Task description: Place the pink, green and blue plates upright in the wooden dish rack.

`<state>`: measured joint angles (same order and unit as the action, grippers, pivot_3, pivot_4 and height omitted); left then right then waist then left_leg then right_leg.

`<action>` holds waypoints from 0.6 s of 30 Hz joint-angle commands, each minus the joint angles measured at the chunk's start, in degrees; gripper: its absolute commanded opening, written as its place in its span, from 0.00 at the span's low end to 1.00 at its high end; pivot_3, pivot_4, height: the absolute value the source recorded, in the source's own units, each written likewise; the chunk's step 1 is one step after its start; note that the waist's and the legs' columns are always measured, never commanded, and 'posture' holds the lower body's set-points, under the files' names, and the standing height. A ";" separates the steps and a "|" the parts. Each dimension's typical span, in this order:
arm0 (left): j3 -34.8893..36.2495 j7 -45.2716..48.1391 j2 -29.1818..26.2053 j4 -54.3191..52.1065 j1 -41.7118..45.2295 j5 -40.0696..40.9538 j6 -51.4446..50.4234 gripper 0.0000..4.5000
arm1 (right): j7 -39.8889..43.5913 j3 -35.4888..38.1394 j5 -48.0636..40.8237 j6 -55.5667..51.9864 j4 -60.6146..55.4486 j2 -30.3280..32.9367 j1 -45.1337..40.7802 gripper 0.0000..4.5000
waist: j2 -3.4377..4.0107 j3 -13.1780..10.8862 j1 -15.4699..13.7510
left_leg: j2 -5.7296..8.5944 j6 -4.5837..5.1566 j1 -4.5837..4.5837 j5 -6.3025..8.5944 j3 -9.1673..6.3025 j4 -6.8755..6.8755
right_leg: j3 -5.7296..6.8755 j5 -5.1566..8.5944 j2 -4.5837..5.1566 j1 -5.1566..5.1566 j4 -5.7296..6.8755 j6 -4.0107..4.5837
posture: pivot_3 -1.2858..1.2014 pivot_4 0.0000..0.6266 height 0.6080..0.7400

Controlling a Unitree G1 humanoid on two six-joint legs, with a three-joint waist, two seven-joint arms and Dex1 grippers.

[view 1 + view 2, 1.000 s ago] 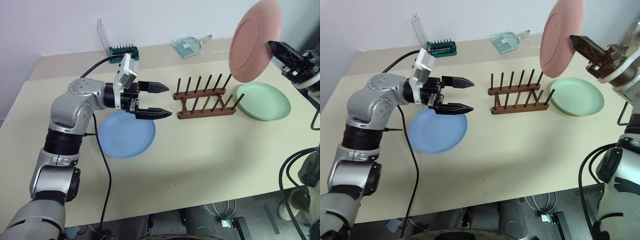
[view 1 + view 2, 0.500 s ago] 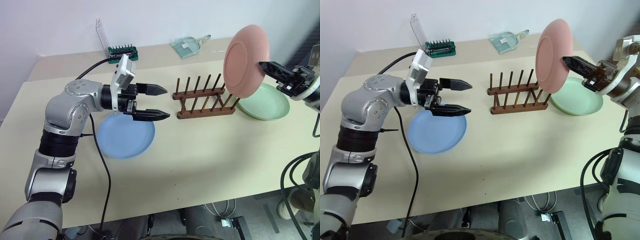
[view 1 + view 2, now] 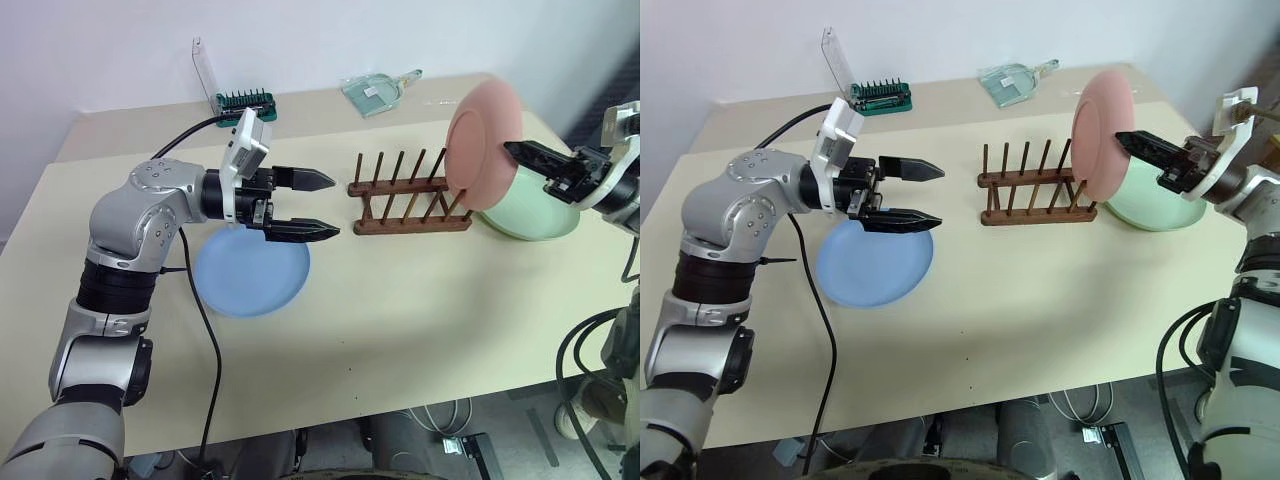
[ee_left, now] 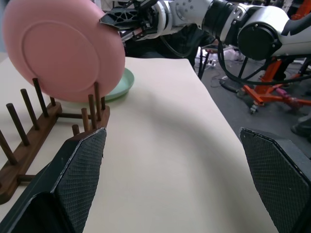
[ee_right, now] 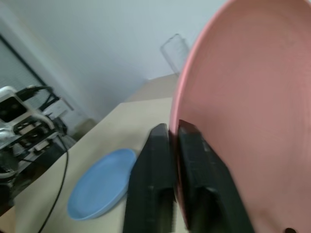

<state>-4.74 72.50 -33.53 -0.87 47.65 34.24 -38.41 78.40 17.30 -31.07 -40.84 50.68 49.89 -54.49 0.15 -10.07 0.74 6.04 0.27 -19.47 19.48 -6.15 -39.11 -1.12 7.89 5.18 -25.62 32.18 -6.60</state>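
**Where Things Sat on the Table**

The dish rack stood in the middle of the table. One plate stood on its edge at the right end of the rack, among the last pegs. Another plate lay flat just to the right of it, partly behind it. A third plate lay flat to the left of the rack, well apart from it. A bit holder and a dustpan sat far back, near the wall.

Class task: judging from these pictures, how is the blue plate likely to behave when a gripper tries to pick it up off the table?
The blue plate looks rigid, so it should keep its shape. It lies flat on the table, so its low rim may be awkward to pinch. Its matte surface probably grips fairly well.
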 commanded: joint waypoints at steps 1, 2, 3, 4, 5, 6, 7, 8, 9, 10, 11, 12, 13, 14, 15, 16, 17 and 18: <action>1.00 0.11 -0.75 -1.95 1.06 0.71 -0.02 1.00 | -0.65 1.17 -0.16 1.63 -0.80 -0.21 -1.97 0.52 | 0.00 0.00 0.02 | 0.00 0.00 0.00 0.00 0.00 0.00 | 0.00 0.00 0.00 0.00 0.00 0.00 | 0.52 0.24 1.00; 1.01 0.10 -0.76 -1.93 1.07 0.72 -0.02 1.00 | -0.80 1.18 -0.15 1.85 -0.91 -0.30 -2.03 0.63 | 0.00 0.00 0.03 | 0.00 0.00 0.00 0.00 0.00 0.00 | 0.00 0.00 0.00 -0.01 0.00 0.00 | 0.52 0.24 1.00; 1.01 0.08 -0.75 -1.91 1.08 0.71 0.00 1.00 | -0.88 1.20 -0.13 1.98 -0.95 -0.35 -2.08 0.74 | 0.00 0.00 0.03 | 0.00 0.00 0.00 0.00 0.00 0.00 | 0.00 0.00 0.00 -0.01 0.00 0.00 | 0.52 0.24 1.00; 1.04 0.10 -0.76 -1.92 1.08 0.72 0.03 1.00 | -1.45 1.60 -0.24 2.43 -0.91 -0.51 -2.28 0.84 | 0.00 0.00 0.01 | 0.00 0.00 0.00 0.00 0.00 0.00 | 0.00 0.00 0.00 -0.01 0.00 0.00 | 0.52 0.24 1.00; 1.09 0.05 -0.69 -1.82 1.23 0.96 -0.37 1.00 | -2.51 1.97 0.00 3.72 -0.62 -0.70 -2.58 0.96 | 0.00 0.00 0.00 | 0.00 0.00 0.00 0.00 0.00 0.00 | 0.00 0.00 0.00 -0.01 0.01 0.00 | 0.52 0.24 1.00; 1.06 0.02 -0.63 -1.81 1.28 0.83 -0.12 1.00 | -4.26 2.35 0.57 6.48 -0.97 -1.10 -2.53 0.99 | 0.00 0.00 0.01 | 0.00 0.00 0.00 0.00 0.00 0.00 | 0.00 0.00 0.00 -0.01 0.00 0.00 | 0.52 0.24 1.00; 1.06 0.03 -0.63 -1.84 1.29 0.74 0.09 1.00 | -5.51 2.56 0.95 8.46 -1.31 -1.39 -2.43 0.99 | 0.00 0.00 0.01 | 0.00 0.00 0.00 0.00 0.00 0.00 | 0.00 0.00 0.00 -0.01 0.00 0.00 | 0.52 0.24 1.00; 1.10 0.10 -0.65 -1.85 1.32 0.91 -0.13 1.00 | -7.41 3.32 0.84 9.95 -1.25 -1.68 -2.83 0.99 | 0.00 0.00 0.01 | 0.00 0.00 0.00 0.00 0.00 0.00 | 0.00 0.00 0.00 -0.01 0.00 0.00 | 0.52 0.24 1.00; 1.02 0.16 -0.66 -1.83 1.28 0.81 0.00 1.00 | -9.63 4.89 0.44 13.15 -1.40 -2.10 -3.29 0.99 | 0.00 0.00 0.02 | 0.00 0.00 0.00 0.00 0.00 0.00 | 0.00 0.00 0.00 -0.01 0.01 0.00 | 0.52 0.24 1.00; 0.99 0.19 -0.68 -1.85 1.23 0.80 0.01 1.00 | -11.08 6.01 0.08 15.25 -1.45 -2.38 -3.63 0.99 | 0.00 0.00 0.05 | 0.00 0.00 0.00 0.00 0.00 0.00 | 0.00 0.00 0.00 -0.01 0.01 0.00 | 0.52 0.24 1.00; 0.97 0.17 -0.67 -1.83 1.24 0.93 -0.30 1.00 | -12.28 7.17 -0.59 16.26 -1.71 -2.60 -3.90 0.99 | 0.01 0.00 0.06 | 0.00 -0.01 0.00 0.00 0.00 0.00 | 0.00 0.00 0.00 -0.01 0.01 0.00 | 0.52 0.24 1.00; 0.93 0.13 -0.59 -1.77 1.32 0.96 -0.39 1.00 | -14.15 8.52 -0.71 19.60 -2.59 -3.08 -3.67 0.99 | 0.01 0.00 0.05 | 0.00 -0.01 0.00 0.00 0.00 0.00 | 0.00 0.00 0.00 -0.02 0.01 0.00 | 0.52 0.24 1.00; 0.92 0.11 -0.54 -1.74 1.38 1.03 -0.50 1.00 | -15.37 9.33 -0.71 21.74 -3.22 -3.42 -3.45 0.99 | 0.01 0.00 0.01 | 0.00 -0.01 0.00 -0.01 0.00 0.01 | 0.00 0.00 -0.01 -0.02 0.01 0.00 | 0.52 0.24 1.00; 0.90 0.21 -0.49 -1.70 1.44 1.03 -0.40 1.00 | -16.60 10.15 -0.80 23.53 -3.88 -3.70 -3.15 0.99 | 0.01 0.00 -0.02 | 0.00 -0.01 0.00 -0.01 -0.01 0.01 | 0.00 0.00 -0.01 -0.02 0.01 0.00 | 0.52 0.24 1.00; 0.91 0.29 -0.48 -1.73 1.46 1.03 -0.31 1.00 | -17.37 10.61 -0.85 24.65 -4.35 -3.89 -2.90 0.99 | 0.01 0.00 -0.03 | 0.00 -0.01 -0.01 -0.01 -0.01 0.01 | 0.00 0.00 -0.01 -0.02 0.01 0.00 | 0.52 0.24 1.00; 0.92 0.32 -0.36 -1.64 1.54 1.01 -0.20 1.00 | -18.98 12.07 -1.67 25.68 -5.83 -4.11 -2.52 0.99 | 0.01 0.00 -0.03 | 0.01 -0.01 -0.01 -0.01 -0.01 0.01 | 0.00 0.00 0.00 -0.02 0.01 0.00 | 0.52 0.24 1.00; 0.93 0.33 -0.27 -1.57 1.60 0.98 -0.14 1.00 | -20.18 13.12 -2.30 26.46 -6.96 -4.31 -2.22 0.99 | 0.01 0.00 -0.02 | 0.01 -0.01 -0.01 -0.01 -0.01 0.00 | 0.00 0.00 0.00 -0.02 0.01 0.00 | 0.52 0.24 1.00; 0.89 0.40 -0.20 -1.47 1.68 0.84 0.12 1.00 | -22.46 13.86 -1.76 28.80 -8.18 -4.36 -1.71 0.99 | 0.01 0.00 0.01 | 0.01 -0.01 -0.01 -0.01 -0.01 0.01 | -0.01 0.00 0.00 -0.02 0.01 0.00 | 0.52 0.24 1.00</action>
<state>-4.75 72.58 -33.54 -1.08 47.69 34.41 -39.01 58.80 28.63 -31.79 -15.62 46.44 45.29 -55.97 0.16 -10.07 0.75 6.04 0.26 -19.47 19.47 -6.15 -39.10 -1.13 7.89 5.17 -25.64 32.19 -6.59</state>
